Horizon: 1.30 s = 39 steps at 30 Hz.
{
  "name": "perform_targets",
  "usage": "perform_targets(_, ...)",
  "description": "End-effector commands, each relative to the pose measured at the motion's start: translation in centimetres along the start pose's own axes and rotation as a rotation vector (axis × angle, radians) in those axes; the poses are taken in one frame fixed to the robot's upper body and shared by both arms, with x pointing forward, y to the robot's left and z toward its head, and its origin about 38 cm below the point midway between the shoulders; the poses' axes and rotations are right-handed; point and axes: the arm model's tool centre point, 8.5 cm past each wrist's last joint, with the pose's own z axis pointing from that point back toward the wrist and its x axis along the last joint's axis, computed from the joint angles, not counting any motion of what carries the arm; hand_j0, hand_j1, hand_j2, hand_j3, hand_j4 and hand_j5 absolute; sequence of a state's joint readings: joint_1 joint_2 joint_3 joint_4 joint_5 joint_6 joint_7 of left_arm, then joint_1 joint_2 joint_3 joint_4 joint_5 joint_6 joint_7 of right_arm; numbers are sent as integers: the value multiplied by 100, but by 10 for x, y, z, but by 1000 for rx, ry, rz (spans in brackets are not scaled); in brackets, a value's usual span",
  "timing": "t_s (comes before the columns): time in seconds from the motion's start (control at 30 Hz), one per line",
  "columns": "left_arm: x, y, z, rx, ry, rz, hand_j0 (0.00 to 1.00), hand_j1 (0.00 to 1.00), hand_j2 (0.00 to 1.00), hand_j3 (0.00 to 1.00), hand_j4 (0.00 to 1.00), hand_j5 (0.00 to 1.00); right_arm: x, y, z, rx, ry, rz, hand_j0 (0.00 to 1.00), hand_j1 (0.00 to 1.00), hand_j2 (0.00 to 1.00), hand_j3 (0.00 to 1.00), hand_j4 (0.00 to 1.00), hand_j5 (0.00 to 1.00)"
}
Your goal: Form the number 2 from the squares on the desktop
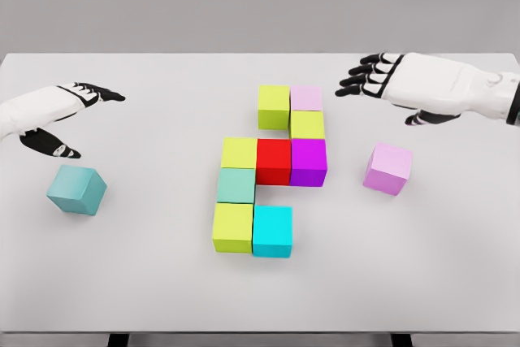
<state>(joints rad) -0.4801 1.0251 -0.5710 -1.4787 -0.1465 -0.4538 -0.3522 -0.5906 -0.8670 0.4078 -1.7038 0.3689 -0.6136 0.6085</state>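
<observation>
The white surface point(146, 290) held everything. In its middle sat a cluster of blocks point(268, 170), taller than wide, running from the far side toward the near side. Its top row was a lime block point(274, 106) and a pale pink block point(306, 97). Its bottom row was a yellow-green block point(232, 227) and a cyan block point(272, 231). No block showed any writing. The right hand point(382, 77) hovered far right, fingers spread, holding nothing. The left hand point(69, 111) hovered far left, open too. A lilac block point(387, 167) lay alone at right. A teal block point(76, 189) lay alone, turned, at left.
</observation>
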Motion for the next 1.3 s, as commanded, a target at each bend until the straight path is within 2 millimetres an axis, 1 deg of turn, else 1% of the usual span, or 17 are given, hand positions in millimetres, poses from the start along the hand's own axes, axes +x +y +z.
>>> perform_targets(0.0, -2, 2, 3, 0, 9, 13, 100, 100, 100, 100, 100, 100, 1, 1, 3, 16, 1, 5, 100, 100, 100, 100, 100, 100)
perform_targets(0.03, -2, 3, 4, 4, 7, 19, 100, 100, 100, 100, 100, 100, 0, 0, 5, 22, 5, 6, 100, 100, 100, 100, 100, 100)
perform_targets(0.1, -7, 12, 26, 15, -8, 134, 100, 100, 100, 100, 100, 100, -9, -1, 25, 69, 46, 27, 100, 100, 100, 100, 100, 100)
perform_targets(0.13, -12, 19, 41, 17, 0, 195, 100, 100, 100, 100, 100, 100, -23, -4, 48, 101, 111, 39, 100, 100, 100, 100, 100, 100)
perform_targets(0.17, -12, 17, 47, -45, -4, 211, 100, 100, 100, 100, 100, 100, -35, -6, 57, 102, 152, 33, 100, 100, 100, 100, 100, 100)
perform_targets(0.2, -10, 17, 52, -153, -24, 232, 100, 100, 100, 100, 100, 100, -40, -1, 60, 119, 168, 24, 100, 100, 100, 100, 100, 100)
perform_targets(0.23, -10, 25, 55, -146, -29, 241, 100, 100, 100, 100, 100, 100, -40, 1, 60, 131, 174, 33, 100, 100, 100, 100, 100, 100)
perform_targets(0.3, -9, 28, 54, -113, -52, 295, 100, 100, 100, 100, 100, 100, -30, 22, 42, 176, 119, 2, 100, 100, 100, 100, 100, 100)
perform_targets(0.37, -11, 26, 49, -137, 53, 382, 100, 100, 100, 100, 100, 100, -19, 47, 21, 227, 64, -29, 100, 100, 100, 100, 100, 100)
perform_targets(0.4, -5, 24, 44, -161, 96, 413, 100, 100, 100, 100, 100, 100, -19, 54, 16, 234, 57, -42, 100, 100, 100, 100, 100, 100)
perform_targets(0.47, 5, 4, 36, -237, 104, 425, 100, 100, 100, 100, 100, 100, -19, 58, 10, 243, 59, -32, 100, 100, 100, 100, 100, 100)
perform_targets(0.53, 8, 4, 37, -254, 123, 421, 100, 100, 100, 100, 100, 100, -14, 70, 2, 270, 38, -44, 100, 100, 100, 100, 100, 100)
perform_targets(0.6, 14, -8, 39, -309, 128, 384, 100, 100, 100, 100, 100, 100, -12, 74, -1, 280, 34, -43, 100, 100, 100, 100, 100, 100)
perform_targets(0.67, 12, -5, 47, -315, 142, 372, 100, 100, 100, 100, 100, 100, -12, 79, -3, 297, 33, -41, 100, 100, 100, 100, 100, 100)
perform_targets(0.93, 13, -28, 38, -332, 145, 405, 100, 100, 100, 100, 100, 100, -6, 91, -14, 329, 18, -27, 100, 100, 100, 100, 100, 100)
perform_targets(1.13, 11, -48, 30, -340, 176, 342, 100, 100, 100, 100, 100, 100, -9, 104, -19, 369, 32, -19, 100, 100, 100, 100, 100, 100)
perform_targets(1.27, 9, -48, 28, -318, 209, 340, 100, 100, 100, 100, 100, 100, -11, 107, -22, 375, 39, -17, 100, 100, 100, 100, 100, 100)
